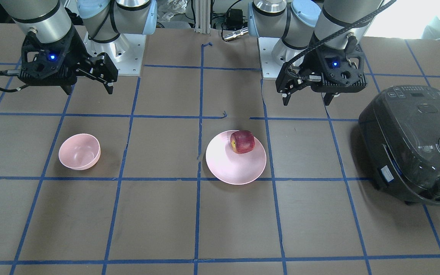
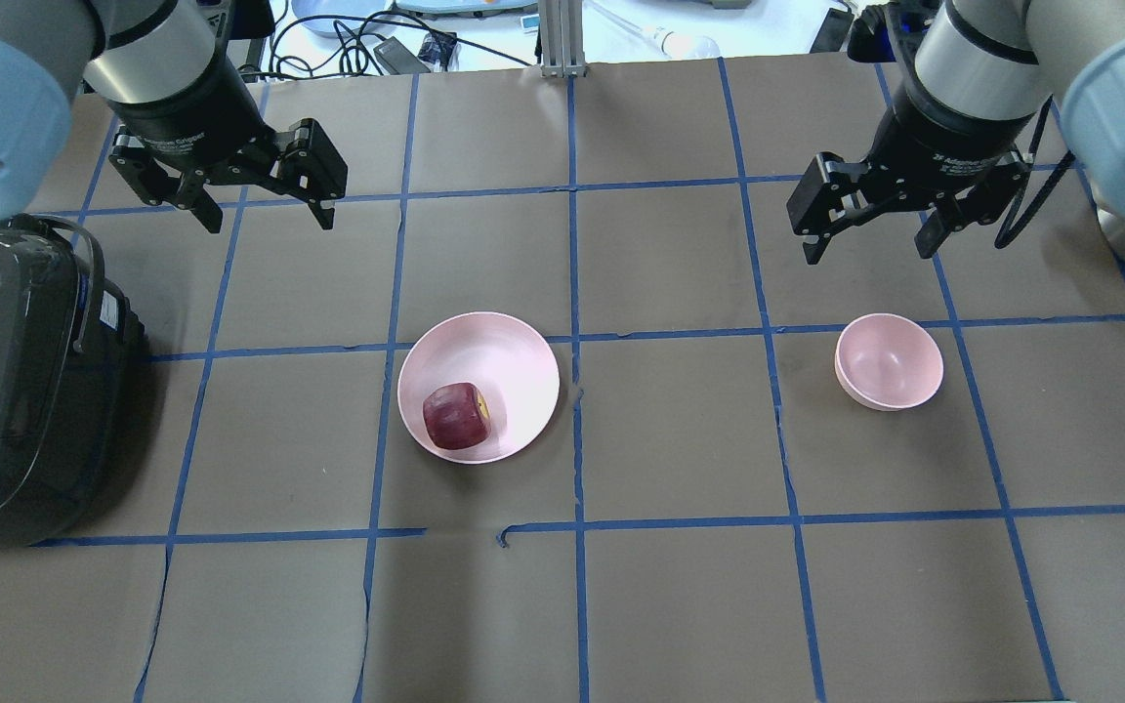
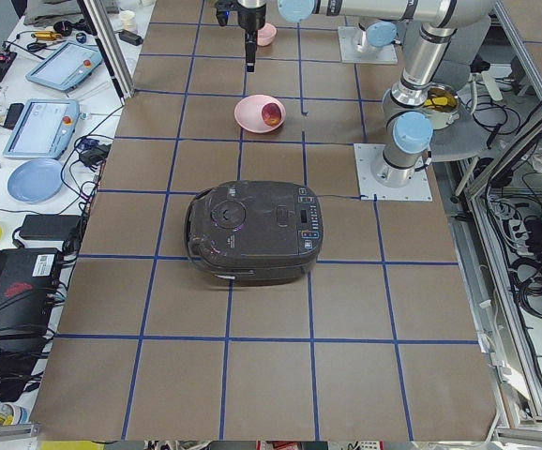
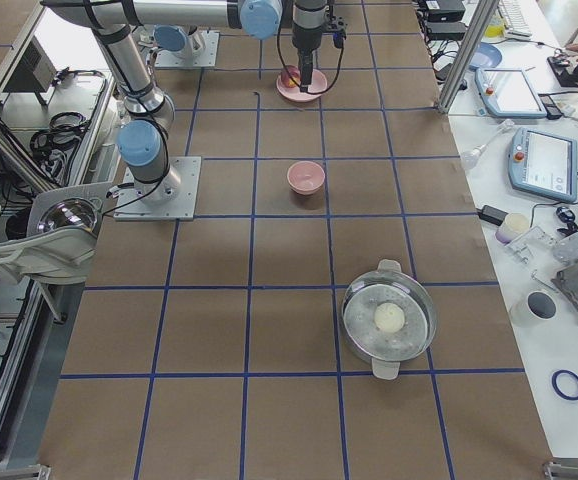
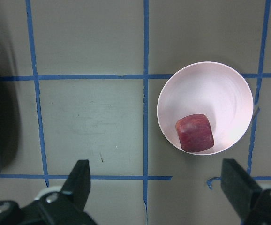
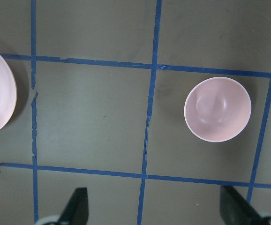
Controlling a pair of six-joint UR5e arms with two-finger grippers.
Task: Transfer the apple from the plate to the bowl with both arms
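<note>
There you were, operator, with both grippers up off the table (image 2: pixel 680 439) and nothing in either one. Your left gripper (image 2: pixel 268 220) hung with its jaws spread wide, and the right gripper (image 2: pixel 867 252) was just as wide and just as empty. The apple (image 2: pixel 458 416) sat on the plate (image 2: pixel 509 351), tucked into the part nearest the robot and toward its left, with the yellow patch turned to the robot's right. Here was the relation that mattered: the apple lay off to the robot's right of the left gripper, below it, not under the jaws. In the left wrist view it showed right of the midline, closer to that view's right-hand finger (image 5: pixel 236 180) than to the other. How far forward or back it lay, I couldn't call with the gripper that high. The apple looked blocky, with no real long axis to line up on, so I'd judge any flat pair of sides would have served. The left arm was plainly the nearer one. The right gripper hovered near the bowl (image 2: pixel 890 361), well apart from the plate, and the bowl stood empty. The dark rice cooker (image 2: pixel 6 391) sat out at the robot's left, apart from the plate. The pick hadn't begun, by my reading: it called for a slide to the robot's right, then down.
</note>
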